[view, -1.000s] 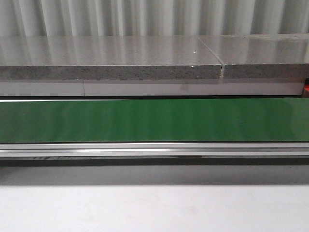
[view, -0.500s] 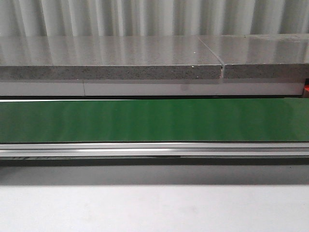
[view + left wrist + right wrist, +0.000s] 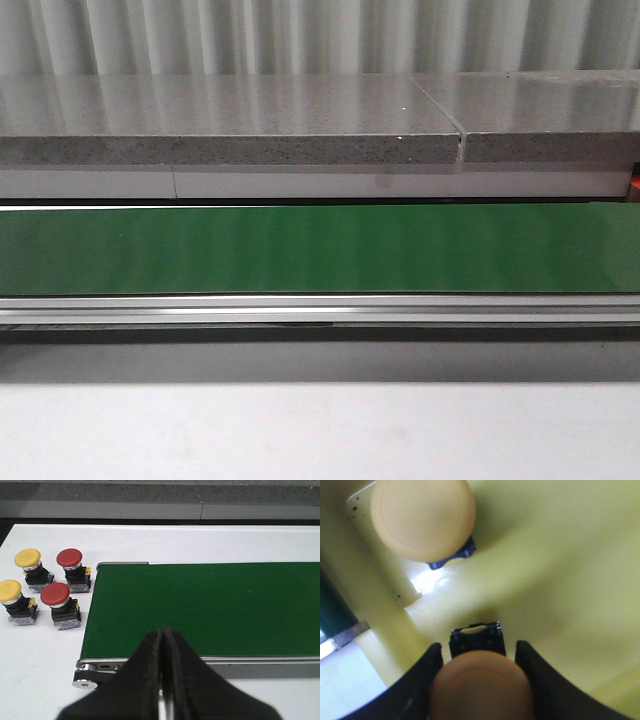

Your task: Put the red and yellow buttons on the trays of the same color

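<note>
The front view shows only the green conveyor belt (image 3: 320, 250) running left to right, its metal rail along the near edge, a grey speckled stone ledge (image 3: 230, 130) behind it, and a strip of white bench (image 3: 320, 430) in front. No arm or button appears there.

In the left wrist view, the left claw (image 3: 162, 645) hangs over the near edge of the belt with its two black fingers pressed together and nothing between them. Four push buttons stand on the white bench just beside the belt's end roller, grouped in a square. Each has a domed mushroom cap on a black body with a silver collar and a grey-blue base. The two yellow buttons (image 3: 27, 559) (image 3: 10, 591) are on the side farther from the belt, and the two red buttons (image 3: 69, 558) (image 3: 55, 594) are nearer to it.

In the right wrist view, the right claw (image 3: 480, 680) is inside the yellow tray (image 3: 560, 570), its fingers set on either side of a yellow button (image 3: 481, 680) whose cap fills the gap; its dark blue base points down at the tray floor. Another yellow button (image 3: 422, 517) stands in the tray close to a corner wall, smooth rounded cap toward the camera, blue base peeking out beneath.
</note>
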Tool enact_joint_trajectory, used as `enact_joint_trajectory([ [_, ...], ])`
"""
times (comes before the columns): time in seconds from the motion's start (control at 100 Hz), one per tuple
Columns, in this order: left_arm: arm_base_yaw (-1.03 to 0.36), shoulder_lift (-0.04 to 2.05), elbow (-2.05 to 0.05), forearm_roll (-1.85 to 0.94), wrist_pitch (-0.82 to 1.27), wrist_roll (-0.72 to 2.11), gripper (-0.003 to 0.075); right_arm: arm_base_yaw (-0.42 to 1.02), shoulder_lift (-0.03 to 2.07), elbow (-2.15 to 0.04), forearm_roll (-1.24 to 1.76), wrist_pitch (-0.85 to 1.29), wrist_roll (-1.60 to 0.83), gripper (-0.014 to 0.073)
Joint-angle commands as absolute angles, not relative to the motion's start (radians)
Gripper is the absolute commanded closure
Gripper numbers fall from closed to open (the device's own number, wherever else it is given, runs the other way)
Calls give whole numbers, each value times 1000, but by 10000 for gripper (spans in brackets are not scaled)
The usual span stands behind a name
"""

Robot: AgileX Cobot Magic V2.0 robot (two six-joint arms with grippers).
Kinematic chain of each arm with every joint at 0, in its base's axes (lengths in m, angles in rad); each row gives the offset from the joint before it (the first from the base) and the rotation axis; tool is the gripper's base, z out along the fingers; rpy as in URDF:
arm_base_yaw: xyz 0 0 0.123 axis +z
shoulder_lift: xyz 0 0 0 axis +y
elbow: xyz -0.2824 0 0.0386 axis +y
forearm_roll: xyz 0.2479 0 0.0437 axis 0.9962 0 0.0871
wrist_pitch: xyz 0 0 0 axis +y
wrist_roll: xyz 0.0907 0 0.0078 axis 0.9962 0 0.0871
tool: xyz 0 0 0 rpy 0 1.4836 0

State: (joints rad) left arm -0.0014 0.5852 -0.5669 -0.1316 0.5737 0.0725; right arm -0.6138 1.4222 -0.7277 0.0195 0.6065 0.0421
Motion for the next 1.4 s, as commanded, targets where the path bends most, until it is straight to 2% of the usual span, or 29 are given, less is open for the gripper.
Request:
enact_joint_trajectory([
  [0.0,-9,586,-593,-141,502,73,740,-619,1399,-747,7,570,40,270],
  [0.2,-9,586,-593,-141,502,73,740,-619,1399,-747,7,572,40,77],
  [0.32,-9,586,-593,-141,502,73,740,-619,1398,-747,7,574,40,20],
  [0.66,-9,586,-593,-141,502,73,740,-545,1284,-757,8,529,46,20],
  [1.39,-9,586,-593,-141,502,73,740,-30,770,-731,7,488,-58,36],
])
